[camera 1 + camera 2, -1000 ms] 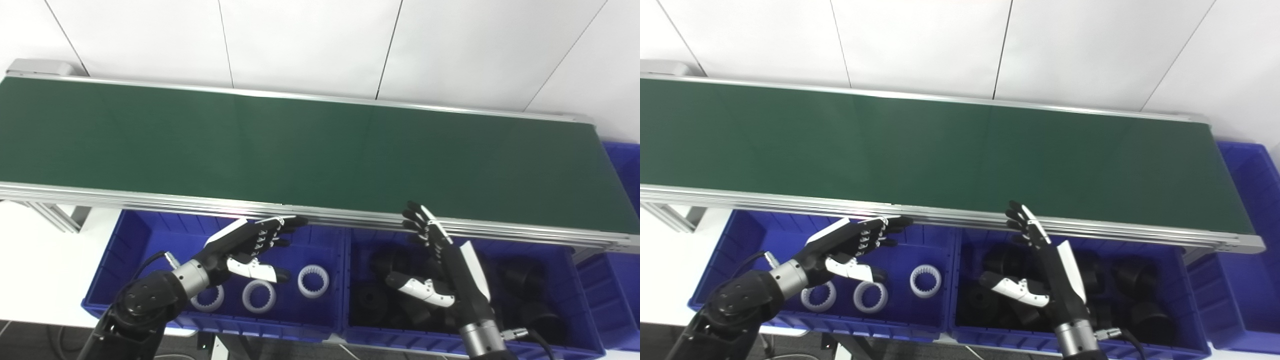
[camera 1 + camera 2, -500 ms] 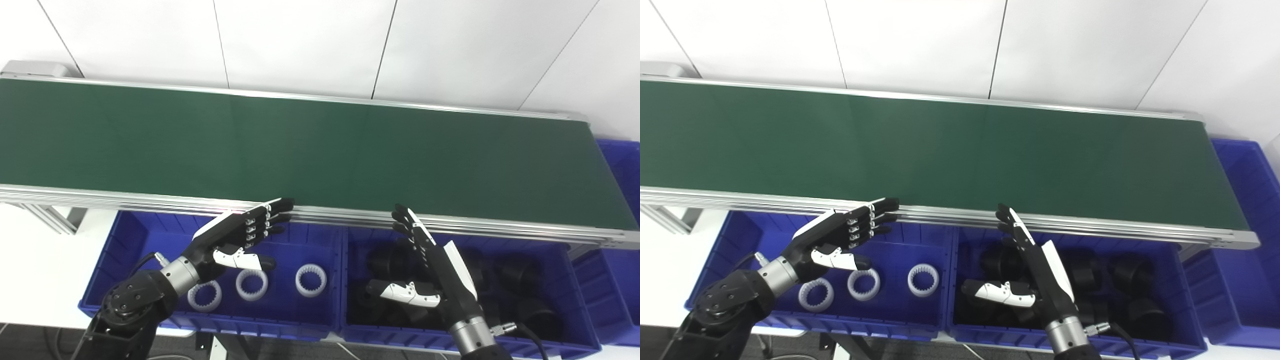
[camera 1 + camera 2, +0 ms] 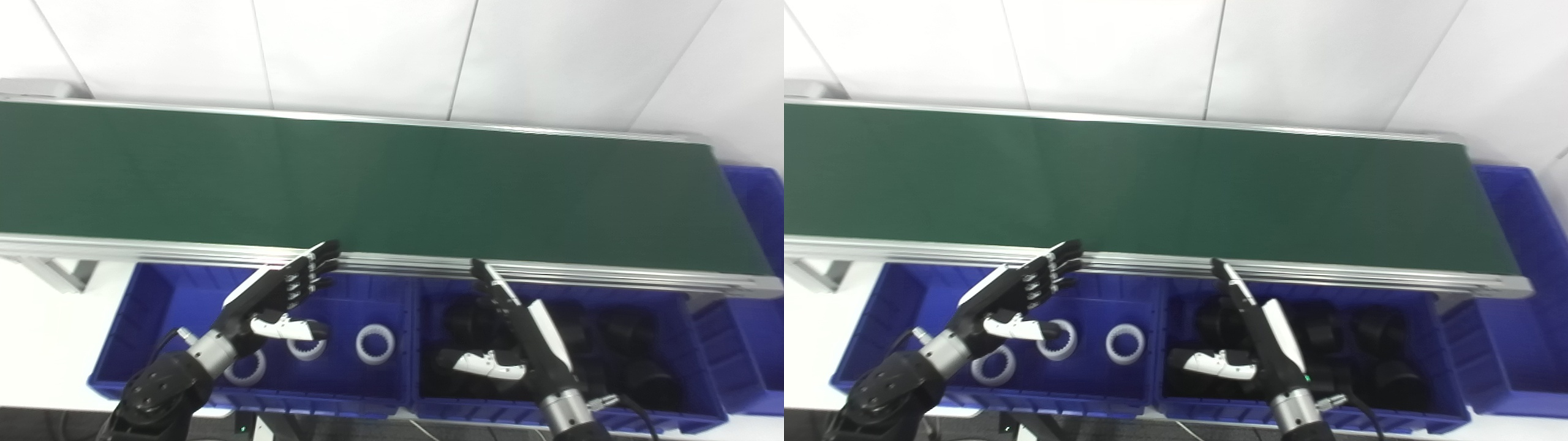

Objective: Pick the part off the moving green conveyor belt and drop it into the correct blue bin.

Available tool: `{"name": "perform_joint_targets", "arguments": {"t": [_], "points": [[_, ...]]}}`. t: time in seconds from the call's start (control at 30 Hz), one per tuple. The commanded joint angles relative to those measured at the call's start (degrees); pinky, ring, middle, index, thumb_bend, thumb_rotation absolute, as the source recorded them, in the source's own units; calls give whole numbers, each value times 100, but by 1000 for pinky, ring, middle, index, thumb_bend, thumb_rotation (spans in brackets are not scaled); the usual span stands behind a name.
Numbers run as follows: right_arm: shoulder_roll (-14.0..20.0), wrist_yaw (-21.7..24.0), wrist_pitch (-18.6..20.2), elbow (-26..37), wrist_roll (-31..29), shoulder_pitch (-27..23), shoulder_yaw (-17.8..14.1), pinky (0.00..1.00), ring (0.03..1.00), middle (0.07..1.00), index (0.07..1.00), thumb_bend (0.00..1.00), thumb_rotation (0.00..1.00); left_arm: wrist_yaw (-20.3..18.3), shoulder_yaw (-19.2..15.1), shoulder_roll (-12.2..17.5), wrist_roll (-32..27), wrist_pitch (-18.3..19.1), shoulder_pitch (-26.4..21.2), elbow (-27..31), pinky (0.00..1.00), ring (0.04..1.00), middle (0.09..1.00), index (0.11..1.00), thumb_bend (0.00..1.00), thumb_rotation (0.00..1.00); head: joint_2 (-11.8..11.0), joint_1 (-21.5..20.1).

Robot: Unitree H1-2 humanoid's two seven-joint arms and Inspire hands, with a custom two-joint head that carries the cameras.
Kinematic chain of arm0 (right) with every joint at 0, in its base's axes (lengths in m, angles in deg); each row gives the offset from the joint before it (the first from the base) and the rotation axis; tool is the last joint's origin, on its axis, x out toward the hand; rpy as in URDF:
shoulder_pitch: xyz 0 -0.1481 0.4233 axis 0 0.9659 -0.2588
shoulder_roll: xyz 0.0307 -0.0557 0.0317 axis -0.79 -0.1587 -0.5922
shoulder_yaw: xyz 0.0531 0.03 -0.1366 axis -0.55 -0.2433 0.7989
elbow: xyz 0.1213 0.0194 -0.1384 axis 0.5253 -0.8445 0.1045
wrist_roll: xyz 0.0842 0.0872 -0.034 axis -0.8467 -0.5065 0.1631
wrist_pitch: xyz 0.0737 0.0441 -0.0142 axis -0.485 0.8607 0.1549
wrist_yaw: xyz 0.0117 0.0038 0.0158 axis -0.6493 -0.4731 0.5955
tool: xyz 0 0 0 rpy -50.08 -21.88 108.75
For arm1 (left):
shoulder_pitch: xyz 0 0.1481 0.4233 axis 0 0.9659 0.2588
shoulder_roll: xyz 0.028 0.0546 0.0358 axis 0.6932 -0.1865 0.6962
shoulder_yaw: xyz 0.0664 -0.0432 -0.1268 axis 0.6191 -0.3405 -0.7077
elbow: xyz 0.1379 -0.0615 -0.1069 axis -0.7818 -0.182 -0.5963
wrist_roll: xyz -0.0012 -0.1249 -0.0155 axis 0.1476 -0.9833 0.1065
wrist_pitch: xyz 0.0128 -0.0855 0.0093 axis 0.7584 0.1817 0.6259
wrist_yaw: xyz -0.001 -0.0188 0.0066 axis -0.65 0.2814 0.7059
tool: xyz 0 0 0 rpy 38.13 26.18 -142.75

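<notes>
Both the left hand (image 3: 278, 294) and right hand (image 3: 520, 337) hover spread, empty, beside the bare green belt (image 3: 380, 184).

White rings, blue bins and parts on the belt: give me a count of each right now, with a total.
White rings: 3
Blue bins: 3
Parts on the conveyor belt: 0
Total: 6
</notes>
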Motion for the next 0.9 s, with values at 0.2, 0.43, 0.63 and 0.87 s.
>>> {"name": "perform_joint_targets", "arguments": {"t": [0.2, 0.43, 0.63, 0.87], "points": [[-27, -86, 46, 56, 65, -29, -15, 832, 907, 948, 968, 902, 448, 2, -1, 19, -54, -452, -80, -34, 907, 952, 958, 936, 963, 231, -26, 93], [-17, -86, -23, -32, 31, -53, -22, 850, 911, 945, 966, 905, 438, -25, 98, 64, 33, -422, -107, -56, 897, 946, 958, 934, 982, 246, -105, 125], [-21, -96, -13, -44, 41, -42, -20, 841, 911, 947, 966, 905, 442, -32, 190, 113, 115, -460, -111, -59, 897, 940, 952, 926, 962, 207, -151, 116], [-17, -116, -5, -43, 83, -21, -24, 833, 910, 948, 968, 894, 437, -9, 218, 108, 157, -491, -92, -51, 888, 935, 949, 916, 956, 196, -187, 137]]}}
